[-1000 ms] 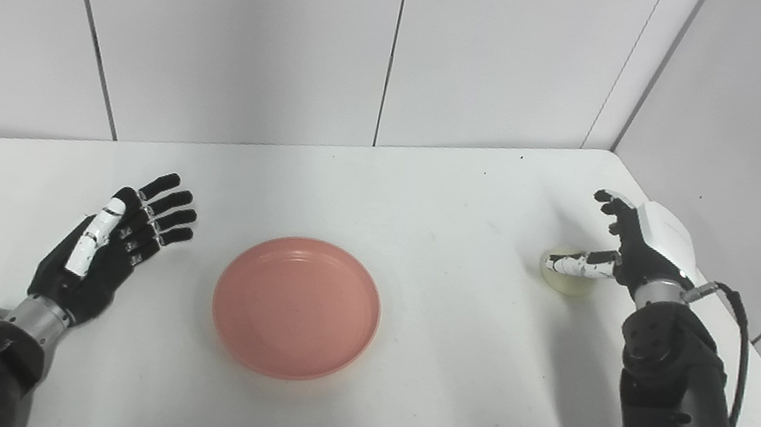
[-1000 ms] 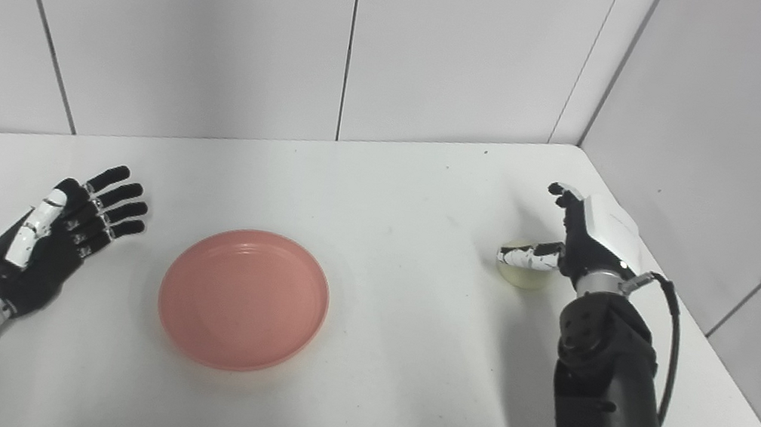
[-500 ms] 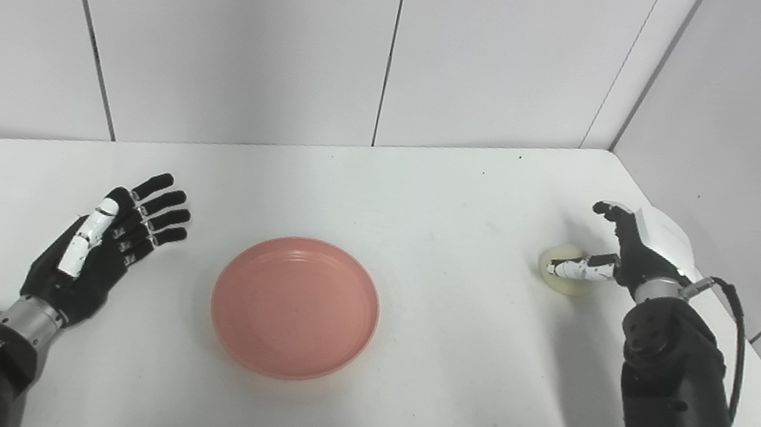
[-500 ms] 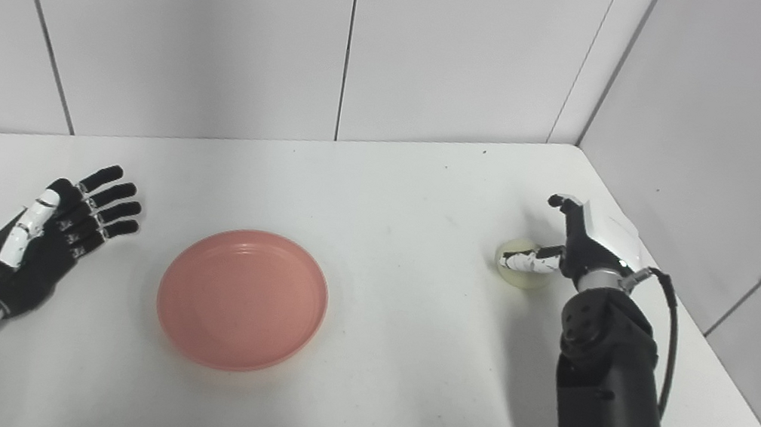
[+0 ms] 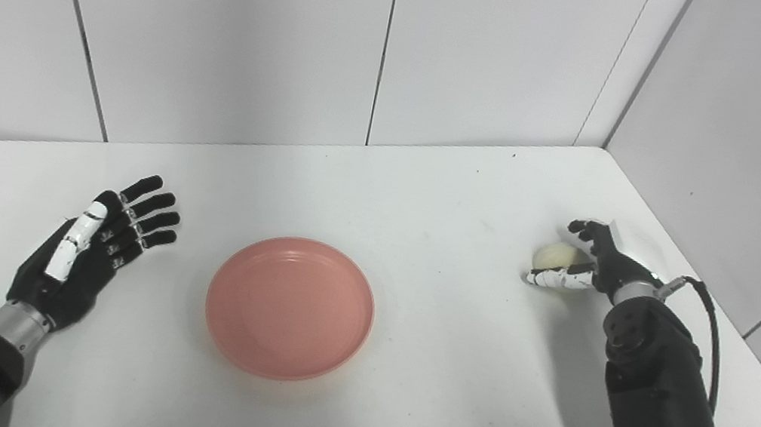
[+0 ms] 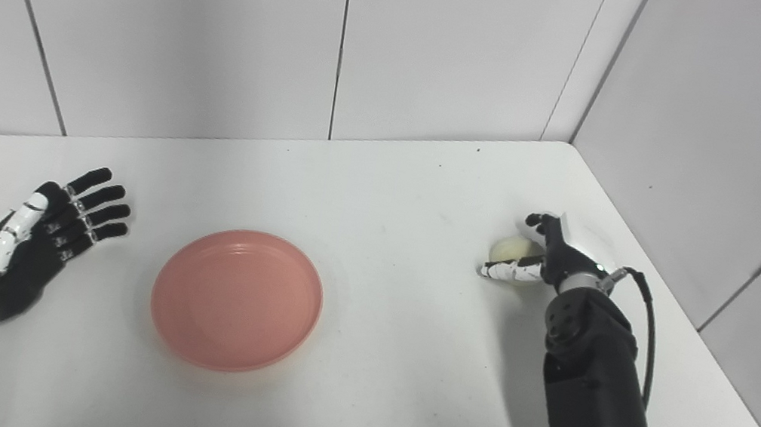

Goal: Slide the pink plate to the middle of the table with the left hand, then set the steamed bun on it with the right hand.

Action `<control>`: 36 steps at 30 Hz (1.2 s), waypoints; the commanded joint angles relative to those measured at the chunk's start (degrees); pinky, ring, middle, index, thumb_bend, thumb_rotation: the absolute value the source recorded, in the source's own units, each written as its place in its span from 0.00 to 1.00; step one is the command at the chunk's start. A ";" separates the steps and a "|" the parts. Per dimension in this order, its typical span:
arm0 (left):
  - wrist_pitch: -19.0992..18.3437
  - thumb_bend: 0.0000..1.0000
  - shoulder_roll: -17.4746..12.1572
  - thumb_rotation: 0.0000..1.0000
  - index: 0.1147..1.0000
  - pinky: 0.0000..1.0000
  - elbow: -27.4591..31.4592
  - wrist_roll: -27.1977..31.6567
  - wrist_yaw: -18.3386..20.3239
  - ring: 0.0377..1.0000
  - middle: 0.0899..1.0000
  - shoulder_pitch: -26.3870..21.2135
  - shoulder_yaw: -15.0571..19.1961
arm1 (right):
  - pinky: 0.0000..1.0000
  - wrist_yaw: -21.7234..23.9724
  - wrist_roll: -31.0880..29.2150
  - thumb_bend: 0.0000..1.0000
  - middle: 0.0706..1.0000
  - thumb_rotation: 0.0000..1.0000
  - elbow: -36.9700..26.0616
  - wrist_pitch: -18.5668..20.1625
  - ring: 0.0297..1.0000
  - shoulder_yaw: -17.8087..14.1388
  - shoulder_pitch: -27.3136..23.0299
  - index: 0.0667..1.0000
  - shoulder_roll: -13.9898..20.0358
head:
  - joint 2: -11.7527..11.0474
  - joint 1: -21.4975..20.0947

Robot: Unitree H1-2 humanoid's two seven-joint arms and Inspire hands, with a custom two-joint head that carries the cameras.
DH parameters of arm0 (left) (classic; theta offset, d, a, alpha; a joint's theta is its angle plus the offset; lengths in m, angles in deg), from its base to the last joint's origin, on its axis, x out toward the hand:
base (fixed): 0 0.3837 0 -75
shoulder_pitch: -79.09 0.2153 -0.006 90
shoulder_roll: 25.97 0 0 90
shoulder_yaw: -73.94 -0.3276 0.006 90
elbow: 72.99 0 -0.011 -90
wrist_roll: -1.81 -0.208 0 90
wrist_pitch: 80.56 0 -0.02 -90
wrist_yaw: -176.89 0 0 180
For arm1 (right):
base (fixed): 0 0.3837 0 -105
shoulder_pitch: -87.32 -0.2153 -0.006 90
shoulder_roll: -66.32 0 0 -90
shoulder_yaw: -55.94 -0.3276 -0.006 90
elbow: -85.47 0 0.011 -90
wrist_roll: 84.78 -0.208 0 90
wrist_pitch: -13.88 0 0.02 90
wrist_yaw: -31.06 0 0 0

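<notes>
Near the middle of the tabletop, a touch toward the front edge, your pink plate [image 5: 290,308] sits flat with nothing on it. Over by the right edge, well apart from the plate, you have the steamed bun [image 5: 555,257], pale and round. Your right hand [image 5: 590,266] is open around it: the white thumb [image 5: 557,279] runs along the bun's near side and the dark fingers [image 5: 584,228] are still held open beyond its far side, so you are not yet clamped on the bun. The bun rests on the table [image 5: 429,198]. On the other side, your left hand [image 6: 37,234] lies low near the left edge, palm up, fingers spread and pointing toward the back wall, holding nothing and well clear of the plate's rim. Behind the table, white wall panels [image 5: 227,21] meet at the far right corner.
</notes>
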 commanded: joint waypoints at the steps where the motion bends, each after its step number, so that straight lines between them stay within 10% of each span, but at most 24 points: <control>1: -6.58 0.51 -1.19 0.85 0.82 0.80 -3.64 -2.34 -1.56 0.82 0.84 5.87 -0.95 | 0.67 -2.40 -0.81 0.84 0.77 0.33 -0.42 -0.24 0.74 -0.01 -1.98 0.76 2.36 | 0.13 0.12; 15: -8.00 0.50 -1.13 0.86 0.82 0.82 -1.15 -2.37 -2.27 0.82 0.84 6.55 -1.28 | 0.64 -2.16 -0.70 0.83 0.73 0.29 1.51 -0.21 0.70 0.56 -2.38 0.73 2.85 | 0.72 0.34; 25: -7.49 0.51 -1.46 0.85 0.83 0.81 -1.29 -2.56 -1.83 0.82 0.84 6.54 -1.70 | 0.32 -4.50 -2.71 0.53 0.37 0.00 1.32 -0.22 0.37 -1.35 -1.65 0.51 2.88 | 1.15 0.19; 36: -7.79 0.50 -1.48 0.85 0.82 0.81 -0.87 -2.40 -1.99 0.82 0.84 6.63 -1.90 | 0.32 -0.86 0.52 0.52 0.36 0.00 0.93 -0.22 0.36 -2.57 -1.97 0.49 2.10 | 1.29 0.50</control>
